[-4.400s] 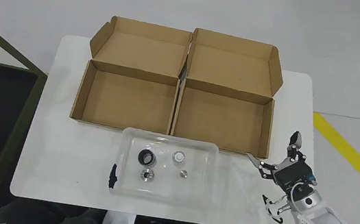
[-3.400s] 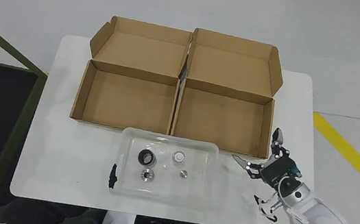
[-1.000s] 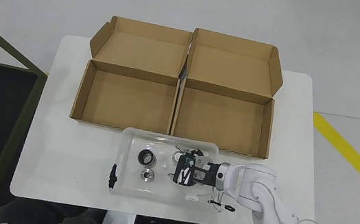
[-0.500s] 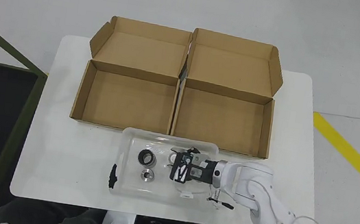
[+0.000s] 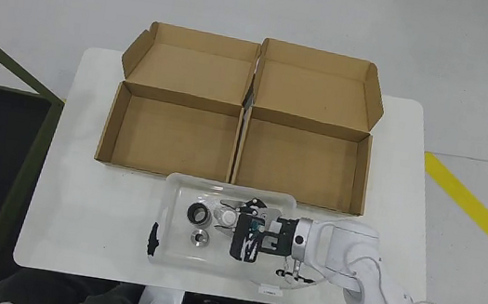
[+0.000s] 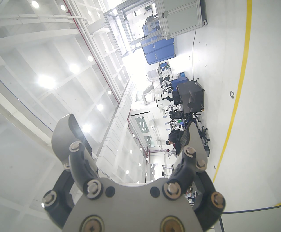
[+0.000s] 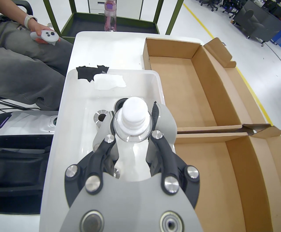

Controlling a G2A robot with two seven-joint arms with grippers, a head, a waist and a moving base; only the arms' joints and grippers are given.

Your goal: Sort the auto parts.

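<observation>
Pads (image 7: 154,111) of the right gripper (image 7: 133,115) are squeezing a white stepped part (image 7: 134,108), apparently just above the clear tray (image 7: 63,103), while the left gripper (image 6: 128,127) is gaping empty.

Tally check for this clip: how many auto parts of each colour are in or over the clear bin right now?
white part, held in the right gripper over the bin: 1
black ring: 1
silver metal pieces: 2
Total: 4
</observation>
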